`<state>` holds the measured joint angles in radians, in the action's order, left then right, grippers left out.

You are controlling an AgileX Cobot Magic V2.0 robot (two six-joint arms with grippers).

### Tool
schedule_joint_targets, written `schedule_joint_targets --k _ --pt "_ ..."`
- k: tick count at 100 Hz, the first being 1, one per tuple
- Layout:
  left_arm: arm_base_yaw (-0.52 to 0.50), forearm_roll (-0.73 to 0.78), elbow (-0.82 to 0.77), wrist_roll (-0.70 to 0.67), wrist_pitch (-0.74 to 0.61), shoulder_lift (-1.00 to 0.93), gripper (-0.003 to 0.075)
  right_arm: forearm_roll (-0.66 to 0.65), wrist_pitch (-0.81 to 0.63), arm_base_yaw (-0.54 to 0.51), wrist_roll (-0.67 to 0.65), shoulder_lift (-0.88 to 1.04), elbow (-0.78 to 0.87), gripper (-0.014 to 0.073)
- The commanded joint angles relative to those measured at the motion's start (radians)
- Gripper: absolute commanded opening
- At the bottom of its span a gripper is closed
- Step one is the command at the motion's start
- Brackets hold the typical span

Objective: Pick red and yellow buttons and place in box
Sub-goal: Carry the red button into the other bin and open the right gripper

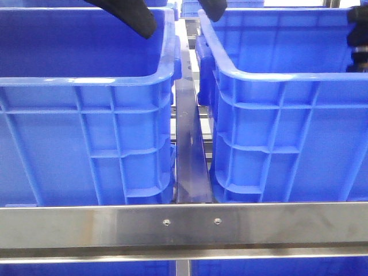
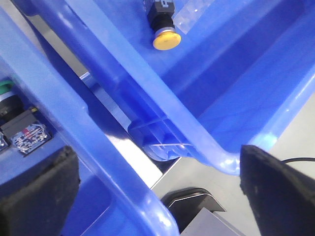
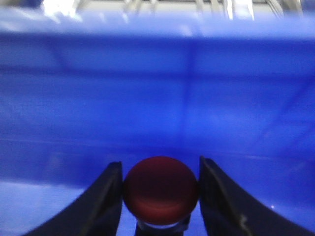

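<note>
My right gripper (image 3: pixel 161 196) is shut on a red button (image 3: pixel 161 189), its domed cap squeezed between the two black fingers, low inside a blue bin (image 3: pixel 157 88). A yellow button (image 2: pixel 166 40) on a black body lies on the floor of a blue bin (image 2: pixel 246 73) in the left wrist view. My left gripper (image 2: pixel 157 196) is open and empty, with its fingers (image 2: pixel 39 196) spread wide above the gap between the two bins' rims. In the front view its fingers (image 1: pixel 135 14) show at the top, and part of the right arm (image 1: pixel 357 37) shows at the right edge.
Two tall blue bins, a left one (image 1: pixel 86 115) and a right one (image 1: pixel 287 115), stand side by side with a metal rail (image 1: pixel 190 161) between them. A steel bar (image 1: pixel 184 224) crosses in front. The other bin in the left wrist view holds a green button (image 2: pixel 5 88) and a contact block (image 2: pixel 27 135).
</note>
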<state>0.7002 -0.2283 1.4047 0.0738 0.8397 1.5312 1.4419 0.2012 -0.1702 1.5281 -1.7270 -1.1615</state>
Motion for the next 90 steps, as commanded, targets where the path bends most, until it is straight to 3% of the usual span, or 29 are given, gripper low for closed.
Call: schedule_joint_targets --k 1,24,63,83,90 --pt "0.006 -0.018 0.026 -0.001 -0.048 -0.042 0.0620 0.032 -0.019 -0.005 0.013 0.012 -0.061 0.0200" --pt "0.006 -0.018 0.026 -0.001 -0.048 -0.042 0.0620 0.033 0.028 -0.005 0.015 -0.080 -0.148 0.0200" --pt "0.006 -0.018 0.026 -0.001 -0.048 -0.042 0.0621 0.033 0.037 -0.005 0.015 -0.105 -0.152 0.0207" --pt "0.006 -0.018 0.026 -0.001 -0.048 -0.042 0.0621 0.033 0.051 -0.005 0.014 -0.105 -0.152 0.0375" --pt "0.006 -0.018 0.026 -0.001 -0.048 -0.042 0.0621 0.033 0.051 -0.005 0.014 -0.105 -0.152 0.0396"
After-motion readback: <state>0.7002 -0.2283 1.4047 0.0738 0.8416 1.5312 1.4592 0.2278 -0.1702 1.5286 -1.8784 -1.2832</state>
